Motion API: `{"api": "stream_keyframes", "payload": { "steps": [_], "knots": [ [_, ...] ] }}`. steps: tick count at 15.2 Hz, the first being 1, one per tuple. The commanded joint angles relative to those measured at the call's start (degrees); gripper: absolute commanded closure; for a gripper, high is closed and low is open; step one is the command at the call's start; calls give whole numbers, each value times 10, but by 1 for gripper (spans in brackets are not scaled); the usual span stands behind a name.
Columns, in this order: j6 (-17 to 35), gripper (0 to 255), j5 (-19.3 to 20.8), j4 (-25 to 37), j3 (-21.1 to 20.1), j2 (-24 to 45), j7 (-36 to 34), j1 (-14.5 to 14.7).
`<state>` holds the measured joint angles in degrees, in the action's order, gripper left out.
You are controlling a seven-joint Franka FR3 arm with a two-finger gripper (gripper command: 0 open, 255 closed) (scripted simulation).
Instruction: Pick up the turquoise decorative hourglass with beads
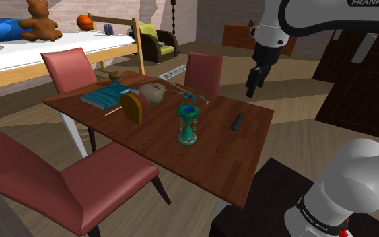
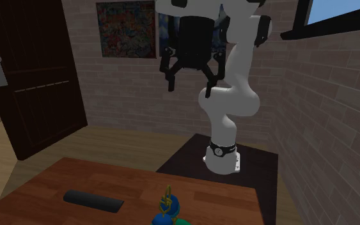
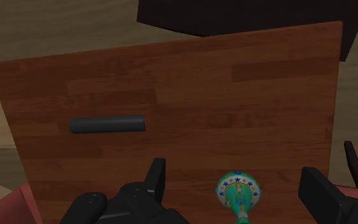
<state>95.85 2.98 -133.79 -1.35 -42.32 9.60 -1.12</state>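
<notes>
Approach stage — jaws spread wide above the table [image 1: 215,151]; a descent onto the hourglass [image 1: 188,124] is called for.

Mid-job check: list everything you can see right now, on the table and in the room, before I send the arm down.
hourglass: 1, turquoise, upright, mid-table
flat bar: 1, dark grey, on the table, to the shoulder view's right of the hourglass
book stack: 1, teal-blue, table's far end
arch-shaped object: 1, red and yellow, beside the book stack
rounded object: 1, beige, behind the arch-shaped object
table: 1, dark brown wood
chairs: 3, red, around the table
bed: 1, white top, beyond the table
teddy bear: 1, brown, on the bed
posters: 2, multicoloured, brick wall
stand: 1, black, at the table's end
arm: 1, white
gripper: 1, black, open, high above the table
</notes>
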Motion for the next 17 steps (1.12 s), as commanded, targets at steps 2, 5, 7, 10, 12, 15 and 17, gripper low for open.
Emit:
{"api": "stream_keyframes", "payload": {
  "steps": [2,5,7,10,12,15,17],
  "knots": [
    [0,0,0,20,-6,31,-4,1],
    [-6,0,3,85,-24,121,-17,3],
    [-14,0,6,132,-35,181,-26,5],
    [-33,0,15,209,-51,271,-40,7],
    [-50,0,23,264,-60,331,-49,10],
    [-83,0,37,355,-73,423,-63,17],
    [-110,0,48,423,-79,487,-71,24]
  ]
}}
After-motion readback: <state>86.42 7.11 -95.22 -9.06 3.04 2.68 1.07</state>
